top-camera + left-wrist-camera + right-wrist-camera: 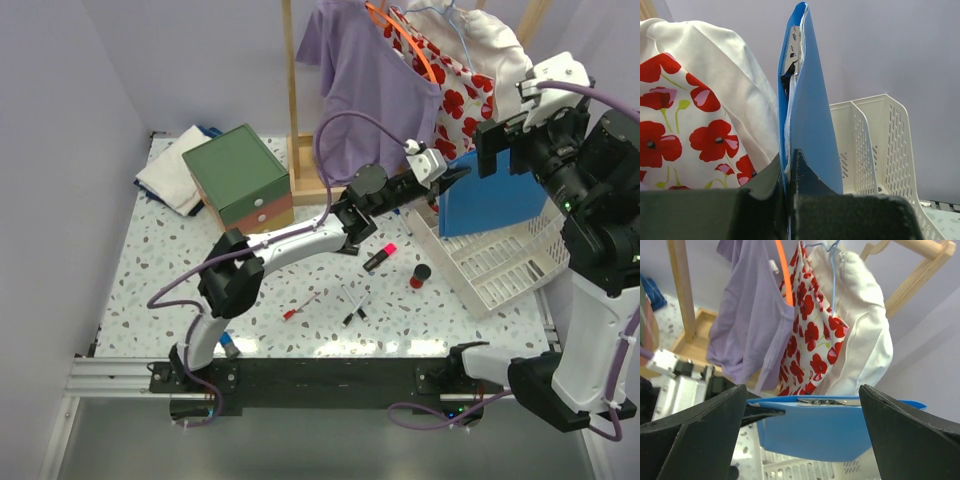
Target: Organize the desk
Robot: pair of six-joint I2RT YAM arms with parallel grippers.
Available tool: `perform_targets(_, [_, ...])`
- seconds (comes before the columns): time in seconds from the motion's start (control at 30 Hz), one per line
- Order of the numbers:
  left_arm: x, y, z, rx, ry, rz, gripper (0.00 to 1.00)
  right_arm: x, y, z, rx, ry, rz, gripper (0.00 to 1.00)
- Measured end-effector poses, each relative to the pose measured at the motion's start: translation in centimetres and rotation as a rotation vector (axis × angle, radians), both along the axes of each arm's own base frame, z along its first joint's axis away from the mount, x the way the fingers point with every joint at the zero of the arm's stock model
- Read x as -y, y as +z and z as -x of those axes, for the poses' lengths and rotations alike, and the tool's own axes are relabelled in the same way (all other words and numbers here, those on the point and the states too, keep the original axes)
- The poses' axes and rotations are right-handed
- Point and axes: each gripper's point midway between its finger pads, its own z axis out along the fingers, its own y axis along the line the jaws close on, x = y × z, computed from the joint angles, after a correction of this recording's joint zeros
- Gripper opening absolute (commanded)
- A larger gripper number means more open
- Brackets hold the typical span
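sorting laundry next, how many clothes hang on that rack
3: purple top on the left, red-poppy print garment in the middle, white garment on the right. Others may be hidden behind them.

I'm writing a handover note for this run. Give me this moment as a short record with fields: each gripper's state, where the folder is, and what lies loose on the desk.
left gripper: shut on blue folder, held upright on edge
folder position: at the white file tray; contact unclear
right gripper: open, raised, facing the folder's top edge
loose on desk: pink-capped marker, pens, small red-and-black item
back left: green drawer box, folded cloths
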Motion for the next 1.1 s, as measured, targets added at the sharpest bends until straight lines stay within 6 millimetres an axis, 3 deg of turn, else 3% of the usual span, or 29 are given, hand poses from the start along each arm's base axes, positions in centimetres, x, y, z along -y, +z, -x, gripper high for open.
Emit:
perform_targets(0.23, [-3.3, 0.7, 1.8, 0.021, 0.025, -0.025, 0.00, -1.4, -2.3, 0.1, -0.065, 0.164, 0.116, 0.99])
perform_targets(0.37, [-6.6, 3.3, 3.2, 0.062, 0.065, -0.008, 0.00, -1.1, -2.7, 0.0, -0.086, 0.203, 0.099, 0.99])
perform_targets(0.53, [-8.7, 6.7, 3.8, 0.124, 0.106, 0.047, 0.00, -0.9, -2.4, -0.3, -0.079, 0.249, 0.063, 0.99])
perform_targets(0.67, [-8.9, 6.4, 2.3, 0.129, 0.142, 0.043, 0.00, -1.1, -2.5, 0.0, -0.088, 0.270, 0.039, 0.99])
perform_targets(0.8, [-7.7, 5.3, 0.8, 0.110, 0.140, 0.039, 0.00, -1.3, -2.7, 0.1, -0.098, 0.284, 0.025, 0.99])
perform_targets(0.93, [-6.3, 3.6, 0.8, 0.081, 0.090, 0.020, 0.00, -1.6, -2.7, 0.2, -0.102, 0.299, 0.015, 0.99])
perform_targets(1.1, [-6.4, 3.7, 1.2, 0.078, 0.071, 0.032, 0.00, -2.0, -2.9, 0.1, -0.110, 0.322, 0.003, 0.99])
